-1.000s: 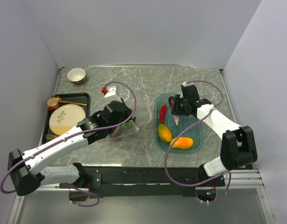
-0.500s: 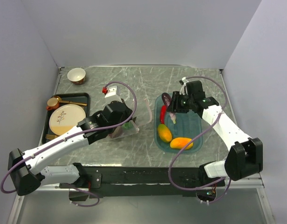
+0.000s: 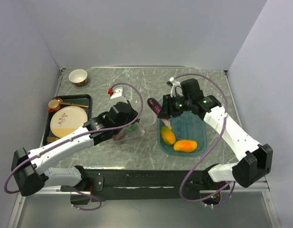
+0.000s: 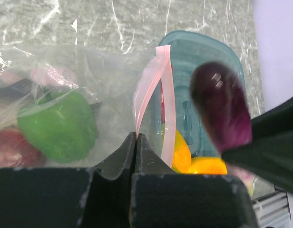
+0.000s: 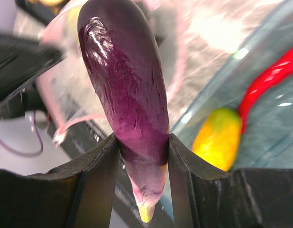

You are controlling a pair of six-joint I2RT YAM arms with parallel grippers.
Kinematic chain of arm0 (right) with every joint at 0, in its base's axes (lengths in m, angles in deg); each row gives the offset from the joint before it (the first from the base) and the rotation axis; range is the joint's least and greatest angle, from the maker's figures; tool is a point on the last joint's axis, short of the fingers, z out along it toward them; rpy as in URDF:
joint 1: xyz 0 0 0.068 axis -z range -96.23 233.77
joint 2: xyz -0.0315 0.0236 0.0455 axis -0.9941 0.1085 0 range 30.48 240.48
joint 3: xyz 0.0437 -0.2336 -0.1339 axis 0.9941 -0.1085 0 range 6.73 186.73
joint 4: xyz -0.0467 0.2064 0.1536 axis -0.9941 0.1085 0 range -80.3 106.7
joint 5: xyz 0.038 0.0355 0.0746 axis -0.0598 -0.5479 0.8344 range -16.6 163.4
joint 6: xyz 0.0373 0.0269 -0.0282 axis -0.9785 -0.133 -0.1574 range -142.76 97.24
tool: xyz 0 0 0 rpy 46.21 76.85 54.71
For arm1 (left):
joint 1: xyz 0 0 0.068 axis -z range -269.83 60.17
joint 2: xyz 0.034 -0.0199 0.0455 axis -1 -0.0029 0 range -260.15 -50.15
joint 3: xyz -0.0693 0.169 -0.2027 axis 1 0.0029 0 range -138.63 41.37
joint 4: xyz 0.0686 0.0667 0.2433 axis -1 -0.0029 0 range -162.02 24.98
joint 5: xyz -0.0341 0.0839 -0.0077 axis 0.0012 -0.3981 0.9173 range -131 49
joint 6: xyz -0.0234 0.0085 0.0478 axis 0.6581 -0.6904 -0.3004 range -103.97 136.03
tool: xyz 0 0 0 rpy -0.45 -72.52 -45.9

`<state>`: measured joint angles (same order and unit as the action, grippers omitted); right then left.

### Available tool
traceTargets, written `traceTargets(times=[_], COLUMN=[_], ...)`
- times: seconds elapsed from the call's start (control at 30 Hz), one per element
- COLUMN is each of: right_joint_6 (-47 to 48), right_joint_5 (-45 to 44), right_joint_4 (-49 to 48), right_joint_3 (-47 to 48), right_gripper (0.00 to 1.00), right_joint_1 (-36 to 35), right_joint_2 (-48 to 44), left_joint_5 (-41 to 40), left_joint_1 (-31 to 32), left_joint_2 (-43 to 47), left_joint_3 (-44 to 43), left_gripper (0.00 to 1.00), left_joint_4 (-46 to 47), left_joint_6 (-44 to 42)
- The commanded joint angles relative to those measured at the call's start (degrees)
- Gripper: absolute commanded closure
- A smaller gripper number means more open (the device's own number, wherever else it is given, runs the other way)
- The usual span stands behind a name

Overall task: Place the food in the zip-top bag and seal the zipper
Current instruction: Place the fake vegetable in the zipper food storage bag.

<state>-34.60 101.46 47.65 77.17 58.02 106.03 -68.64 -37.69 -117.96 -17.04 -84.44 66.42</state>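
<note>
My right gripper (image 3: 161, 110) is shut on the purple eggplant (image 3: 153, 105) and holds it in the air just left of the teal tray (image 3: 200, 127), pointing toward the bag's mouth; the eggplant also shows in the right wrist view (image 5: 127, 95) and the left wrist view (image 4: 221, 107). My left gripper (image 3: 130, 124) is shut on the clear zip-top bag (image 4: 103, 95) at its pinkish zipper strip (image 4: 156, 95), holding the mouth open. Inside the bag lie a green pepper (image 4: 58, 123) and a dark red fruit (image 4: 8, 147). Two mangoes (image 3: 168, 135) (image 3: 185, 145) and a red chili (image 5: 268, 78) lie in the tray.
A black tray (image 3: 47, 124) at the left holds the patterned cream plate (image 3: 68, 121) and a small orange cup (image 3: 54, 104). A small bowl (image 3: 78, 77) stands at the back left. White walls close the table's sides and back.
My right gripper has lifted the eggplant out of the teal tray and carried it left toward the bag's mouth. The left gripper has kept hold of the bag, shifting slightly.
</note>
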Motion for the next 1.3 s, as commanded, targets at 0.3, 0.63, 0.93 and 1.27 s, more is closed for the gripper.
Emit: traceTargets(times=[0.3, 0.63, 0.93, 1.27], right_joint_6=[3.9, 1.5, 1.9, -0.8], right_joint_5=[-7.8, -6.9, -6.3, -6.4], right_joint_4=[13.2, 12.0, 13.9, 11.9], right_joint_3=[7.8, 13.8, 18.2, 21.8], right_gripper=[0.75, 0.66, 0.64, 0.63], right_joint_1=[-5.4, -8.5, -10.4, -11.4], right_joint_2=[8.9, 13.4, 19.5, 21.0], left_joint_5=[3.9, 5.6, 6.7, 6.5], left_joint_1=[-0.1, 0.0, -0.1, -0.1], left_joint_2=[1.1, 1.0, 0.8, 0.8], left_joint_3=[0.0, 0.7, 0.8, 0.6], left_gripper=[0.99, 0.99, 0.99, 0.99], left_joint_4=[5.8, 4.9, 4.8, 4.1], left_joint_6=[-0.1, -1.4, -2.1, -2.1])
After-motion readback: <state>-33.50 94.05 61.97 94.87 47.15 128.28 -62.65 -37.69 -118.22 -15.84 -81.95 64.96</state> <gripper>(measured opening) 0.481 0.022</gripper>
